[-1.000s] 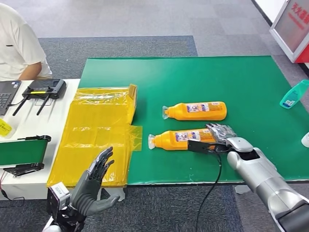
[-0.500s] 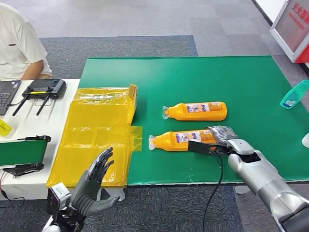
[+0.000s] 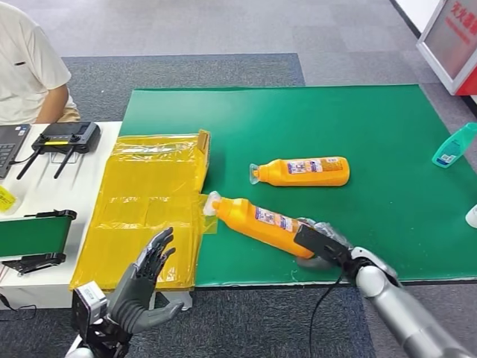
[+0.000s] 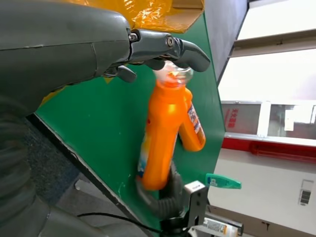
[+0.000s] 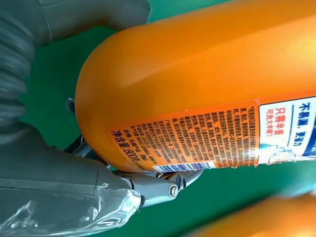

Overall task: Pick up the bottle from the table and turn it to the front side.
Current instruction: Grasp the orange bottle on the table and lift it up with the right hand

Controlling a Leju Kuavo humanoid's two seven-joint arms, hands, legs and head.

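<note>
Right robot hand [image 3: 323, 246] gripped the near bottle [image 3: 258, 222] at its base, angled across the desk [image 3: 365, 127]. Left robot hand [image 3: 141, 283] hung wide, empty. Pickup underway; front-side turn looked undone.

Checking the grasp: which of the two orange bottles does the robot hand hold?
The nearer orange bottle, lying at a slant, its base in the right robot hand. The farther orange bottle lies untouched.

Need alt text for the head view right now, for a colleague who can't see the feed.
The right hand grips the base of an orange bottle angled across the green mat, cap toward a yellow-taped cardboard box. A second orange bottle lies behind it; the left hand hovers open.
</note>
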